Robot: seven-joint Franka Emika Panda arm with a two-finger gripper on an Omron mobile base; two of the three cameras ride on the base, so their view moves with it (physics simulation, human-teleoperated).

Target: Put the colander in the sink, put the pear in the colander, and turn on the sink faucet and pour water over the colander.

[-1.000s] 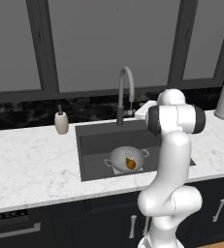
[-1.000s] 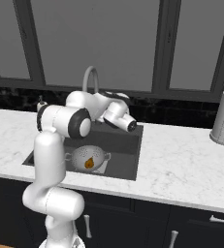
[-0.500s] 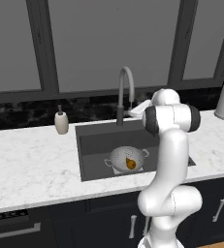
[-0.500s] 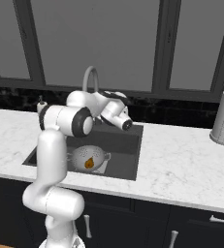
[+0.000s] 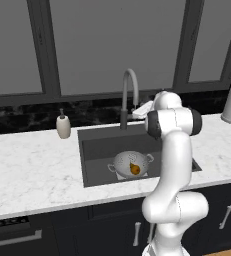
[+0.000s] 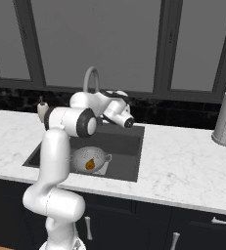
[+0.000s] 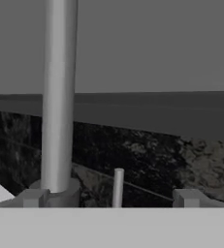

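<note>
The colander sits in the sink with the pear inside it, so the faucet step looks to be in hand. The sink faucet rises at the far rim, its small lever between the spread fingertips of the open, empty gripper. The arm reaches level toward the faucet base; next, the fingers must push that lever.

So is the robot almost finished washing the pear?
Partly. The colander already sits in the sink with the pear inside it. Now the hand is right at the sink faucet, its small lever between the fingers. No water shows yet, so turning it on is left.
</note>
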